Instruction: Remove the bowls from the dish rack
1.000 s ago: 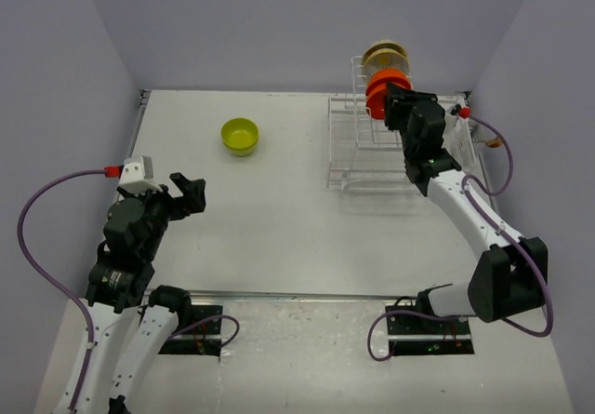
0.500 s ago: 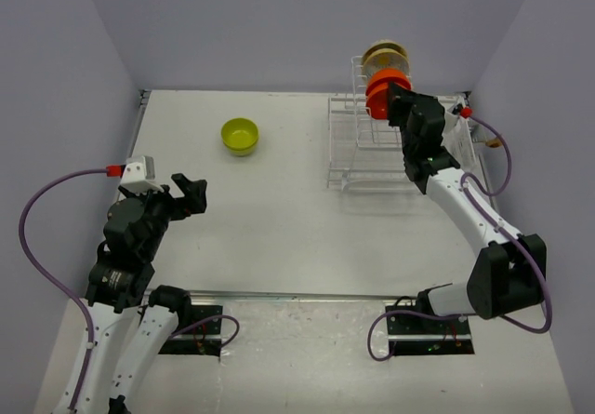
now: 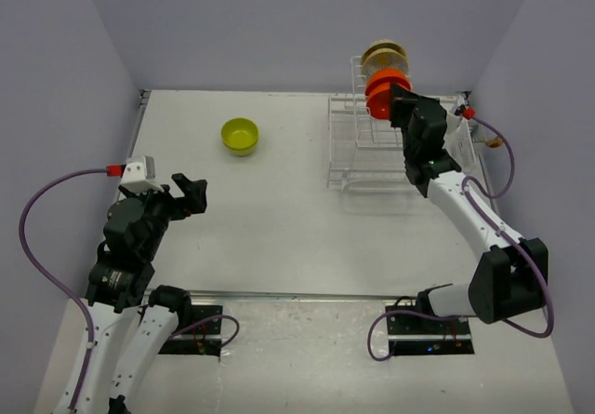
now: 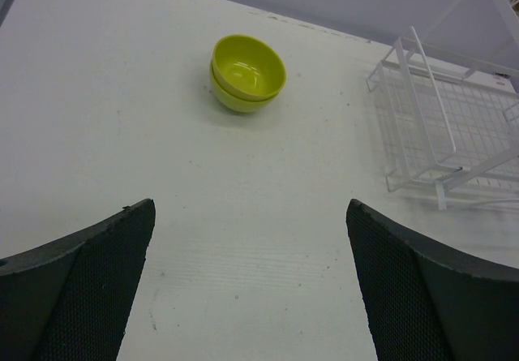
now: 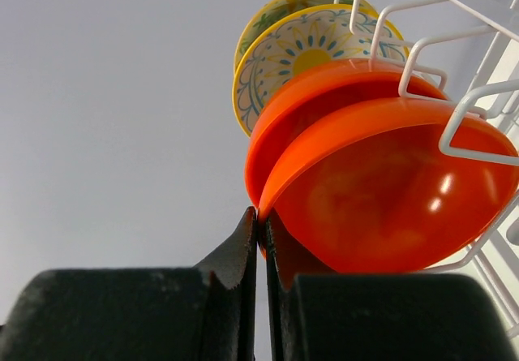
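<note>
Right gripper [image 5: 258, 215] is pinched narrow on the lower rim of the front orange-red bowl [image 5: 389, 191], which stands upright in the dish rack [image 5: 478, 93] tines. With a tip-only grip it may slip, or snag a wire and drag the rear orange-red bowl [image 5: 308, 101]. Left gripper [image 4: 250, 207] is wide open and empty.

Top external: mounted high, above and behind the arm bases, which sit along the bottom edge. It faces down and forward and takes in the whole table [image 3: 279, 209] from a distance.

Left wrist: low over the table, facing forward. The left gripper [image 4: 249, 207] frames the lower corners.

Right wrist: very close, tilted upward past the right gripper [image 5: 261, 219] at bottom centre.

Overlap:
- Top and left wrist share the lime-green bowls [image 4: 247, 73] and the dish rack [image 4: 427, 97].
- Top and right wrist share the orange-red bowls [image 5: 389, 191] and the floral bowls [image 5: 308, 49].
</note>
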Controlling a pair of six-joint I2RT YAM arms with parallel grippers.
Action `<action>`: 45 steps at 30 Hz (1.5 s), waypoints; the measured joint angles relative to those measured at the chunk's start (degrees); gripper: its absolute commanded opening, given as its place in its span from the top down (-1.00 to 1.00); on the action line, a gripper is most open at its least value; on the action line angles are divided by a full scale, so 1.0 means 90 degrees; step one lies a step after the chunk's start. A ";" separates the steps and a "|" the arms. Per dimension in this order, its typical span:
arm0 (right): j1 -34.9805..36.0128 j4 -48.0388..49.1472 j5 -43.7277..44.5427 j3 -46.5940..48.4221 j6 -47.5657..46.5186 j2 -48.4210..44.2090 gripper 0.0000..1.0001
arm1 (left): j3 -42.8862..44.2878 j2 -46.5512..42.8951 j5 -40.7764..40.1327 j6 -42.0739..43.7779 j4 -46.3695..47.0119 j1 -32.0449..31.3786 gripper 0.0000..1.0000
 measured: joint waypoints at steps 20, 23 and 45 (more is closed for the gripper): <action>-0.0049 0.0801 -0.0109 -0.0542 -0.0284 -0.0619 1.00 | 0.0000 0.0002 -0.0012 0.0002 0.0000 0.0000 -1.00; -0.0049 0.0840 -0.0199 -0.0556 -0.0282 -0.0750 1.00 | 0.0000 0.0015 -0.0027 0.0000 0.0002 0.0000 -1.00; 0.0017 0.0928 -0.3636 0.0032 -0.2997 -0.1338 1.00 | 0.0007 0.0304 -0.0243 0.0000 -0.0002 0.0049 -1.00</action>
